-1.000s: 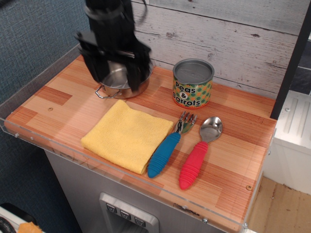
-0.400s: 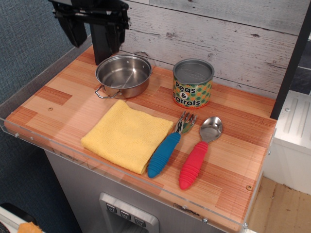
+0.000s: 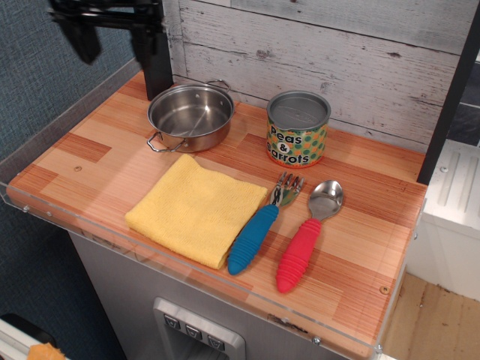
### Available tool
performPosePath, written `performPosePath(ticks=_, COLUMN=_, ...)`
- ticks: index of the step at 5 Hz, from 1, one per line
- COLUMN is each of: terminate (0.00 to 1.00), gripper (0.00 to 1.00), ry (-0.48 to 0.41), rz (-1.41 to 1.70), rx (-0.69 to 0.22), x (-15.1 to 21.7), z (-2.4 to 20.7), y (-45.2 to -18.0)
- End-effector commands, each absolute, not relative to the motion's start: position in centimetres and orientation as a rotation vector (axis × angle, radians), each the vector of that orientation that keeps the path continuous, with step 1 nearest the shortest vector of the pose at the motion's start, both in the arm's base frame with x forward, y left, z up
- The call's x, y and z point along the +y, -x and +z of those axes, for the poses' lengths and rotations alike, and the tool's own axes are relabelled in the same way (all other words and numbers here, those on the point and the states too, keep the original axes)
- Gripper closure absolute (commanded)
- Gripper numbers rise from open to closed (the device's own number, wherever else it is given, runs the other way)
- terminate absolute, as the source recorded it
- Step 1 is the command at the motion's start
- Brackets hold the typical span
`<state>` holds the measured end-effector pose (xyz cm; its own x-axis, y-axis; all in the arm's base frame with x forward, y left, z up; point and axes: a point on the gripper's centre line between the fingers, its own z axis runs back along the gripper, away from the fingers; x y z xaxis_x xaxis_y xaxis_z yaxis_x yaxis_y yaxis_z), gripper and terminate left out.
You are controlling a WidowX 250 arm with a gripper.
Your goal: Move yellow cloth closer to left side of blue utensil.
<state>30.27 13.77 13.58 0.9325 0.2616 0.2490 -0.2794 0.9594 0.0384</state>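
two dark fingers of the gripper (image 3: 112, 37) hang spread and empty above the worktop's back-left corner. the yellow cloth (image 3: 196, 209) lies near the front edge, its right edge touching the blue-handled fork (image 3: 259, 229); another push could bunch the cloth or knock the fork against the red-handled spoon (image 3: 307, 238).

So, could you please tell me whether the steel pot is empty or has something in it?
Empty: the steel pot stands upright, and its bare shiny bottom shows with nothing inside.
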Motion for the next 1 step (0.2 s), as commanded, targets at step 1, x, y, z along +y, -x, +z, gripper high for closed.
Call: performPosePath(ticks=1, terminate=1.00, gripper=0.00, ry=-0.091, rz=0.281, rx=-0.291, x=14.33, z=15.23, y=-30.18)
